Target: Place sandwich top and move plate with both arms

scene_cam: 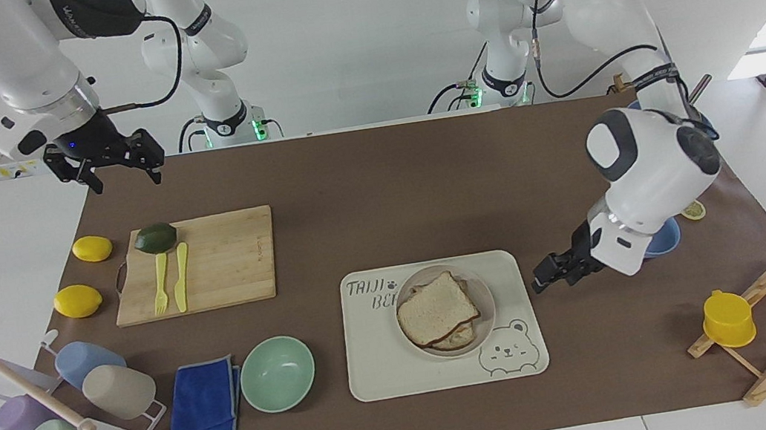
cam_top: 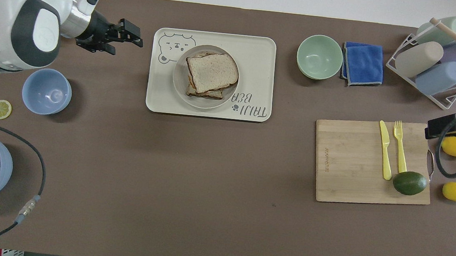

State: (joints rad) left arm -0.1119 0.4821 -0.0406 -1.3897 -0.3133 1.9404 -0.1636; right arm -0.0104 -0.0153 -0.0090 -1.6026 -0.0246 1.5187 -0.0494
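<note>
Two slices are about all you can make out of the sandwich: the sandwich top (scene_cam: 436,308) (plain light brown bread, darker crust, squarish with one domed edge) lies flat on the stack and hides nearly everything under it, so only a bit of lower bread and a pale filling peek out at the edge nearer the camera in the facing view. It sits on the plate (scene_cam: 485,298), a small round shallow beige-grey one, which rests on the cream tray (scene_cam: 389,364) with rounded corners and a bear print.

Going across the facing view: the right end effector (scene_cam: 121,165) hangs in the air over the bench corner at the right arm's end, above the brown mat's edge, fingers spread apart and holding nothing. Below it is a wooden cutting board (scene_cam: 224,260) with a dark green avocado (scene_cam: 155,237) on it. Then the tray. Then the left end effector (scene_cam: 549,280), just beside the tray's edge toward the left arm's end, not touching the plate, empty, fingers parted wide. Its bulky white wrist covers most of a blue bowl (scene_cam: 664,239) in that view (the overhead one shows the bowl (cam_top: 46,91) whole).
</note>
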